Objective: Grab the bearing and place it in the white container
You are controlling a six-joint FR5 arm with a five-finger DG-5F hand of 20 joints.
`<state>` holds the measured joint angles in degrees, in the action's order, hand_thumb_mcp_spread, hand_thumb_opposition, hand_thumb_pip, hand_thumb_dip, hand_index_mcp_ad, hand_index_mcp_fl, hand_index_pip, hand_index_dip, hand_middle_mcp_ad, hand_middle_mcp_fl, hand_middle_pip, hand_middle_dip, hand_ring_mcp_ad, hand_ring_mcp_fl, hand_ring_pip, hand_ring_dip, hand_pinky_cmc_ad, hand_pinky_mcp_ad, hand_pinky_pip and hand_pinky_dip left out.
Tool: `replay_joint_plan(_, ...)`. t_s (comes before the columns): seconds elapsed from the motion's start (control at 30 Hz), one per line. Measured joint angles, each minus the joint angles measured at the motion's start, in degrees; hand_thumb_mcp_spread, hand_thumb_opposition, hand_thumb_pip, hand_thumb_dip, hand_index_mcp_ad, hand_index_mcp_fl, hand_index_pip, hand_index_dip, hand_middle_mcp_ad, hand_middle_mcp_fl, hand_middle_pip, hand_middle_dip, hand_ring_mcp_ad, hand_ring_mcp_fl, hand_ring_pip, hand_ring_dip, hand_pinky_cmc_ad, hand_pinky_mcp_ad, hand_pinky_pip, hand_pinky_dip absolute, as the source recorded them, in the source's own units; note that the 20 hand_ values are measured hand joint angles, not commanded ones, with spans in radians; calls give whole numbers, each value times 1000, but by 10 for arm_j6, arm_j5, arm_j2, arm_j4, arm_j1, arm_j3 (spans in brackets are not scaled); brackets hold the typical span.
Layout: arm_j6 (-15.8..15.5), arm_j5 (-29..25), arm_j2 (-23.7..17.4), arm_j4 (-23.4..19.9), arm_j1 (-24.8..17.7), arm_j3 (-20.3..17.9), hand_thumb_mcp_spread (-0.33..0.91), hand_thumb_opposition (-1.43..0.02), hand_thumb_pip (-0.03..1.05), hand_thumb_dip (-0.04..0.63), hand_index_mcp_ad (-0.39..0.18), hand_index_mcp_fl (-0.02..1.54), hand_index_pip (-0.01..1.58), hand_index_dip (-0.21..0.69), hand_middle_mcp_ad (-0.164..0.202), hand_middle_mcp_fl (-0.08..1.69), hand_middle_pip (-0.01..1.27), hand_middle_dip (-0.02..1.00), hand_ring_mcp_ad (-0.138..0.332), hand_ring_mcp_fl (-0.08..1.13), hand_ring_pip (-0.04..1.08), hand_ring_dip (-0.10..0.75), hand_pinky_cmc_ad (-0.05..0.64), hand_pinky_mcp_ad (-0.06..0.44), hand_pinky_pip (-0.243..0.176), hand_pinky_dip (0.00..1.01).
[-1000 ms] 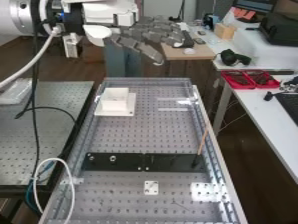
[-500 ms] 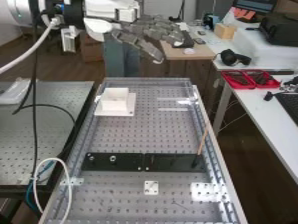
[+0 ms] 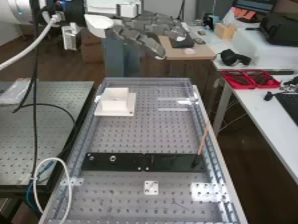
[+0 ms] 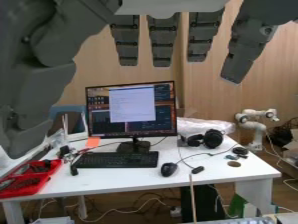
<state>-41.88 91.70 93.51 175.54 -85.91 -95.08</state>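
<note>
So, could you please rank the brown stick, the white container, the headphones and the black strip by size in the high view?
1. Black strip
2. White container
3. Headphones
4. Brown stick

The robot's arm is cased in smooth, rounded white, broken by a black collar that is marked with a small patch of blue. A thick white cable is fixed close to the collar, and the arm is crossed by a thinner black cable. The hand is built in dark grey and is fronted by a rounded white cover. In the wrist view, its fingers are shaped as blocky, tapered plates, ridged and banded with darker lines, and one is fitted with a small round screw. A smooth white shell is set between them.
</note>
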Motion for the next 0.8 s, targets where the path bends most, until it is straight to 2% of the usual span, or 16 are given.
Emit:
replay_joint_plan(0.53,9,-19,-15,-25,-6,-18,232,-712,428,98,-75,87,117,148,75,26,143,171,169,-2,96,86,443,344,-105,405)
replay_joint_plan(0.8,5,-18,-20,-23,-3,-19,232,-712,428,98,-75,87,117,148,75,26,143,175,169,-2,96,86,445,344,-105,405)
